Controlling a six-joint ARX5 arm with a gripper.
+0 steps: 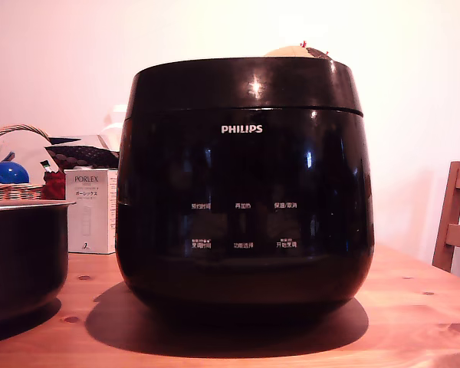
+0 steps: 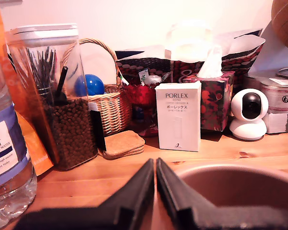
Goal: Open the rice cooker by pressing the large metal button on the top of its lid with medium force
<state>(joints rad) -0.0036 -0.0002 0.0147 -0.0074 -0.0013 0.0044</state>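
The rice cooker (image 1: 241, 184) fills the middle of the exterior view: glossy black, with a white PHILIPS logo and small white labels on its front. Its lid (image 1: 241, 84) is down and closed. The large metal button on top is hidden from this low angle; only a tan and dark shape (image 1: 300, 52) peeks over the lid's edge. The cooker does not appear in the wrist view. There my gripper (image 2: 155, 165) shows its two black fingers pressed together at the tips, shut on nothing, above the wooden table (image 2: 259, 148). The gripper is not visible in the exterior view.
A smaller black pot (image 1: 23, 253) with a pale rim (image 2: 230, 168) stands beside the cooker. Behind are a white PORLEX box (image 2: 177, 117), a wicker basket (image 2: 108, 108) with a blue ball, a pellet-filled clear container (image 2: 57, 96), a water bottle (image 2: 7, 158) and a white camera (image 2: 249, 115). A wooden chair (image 1: 454, 218) stands at the exterior view's right.
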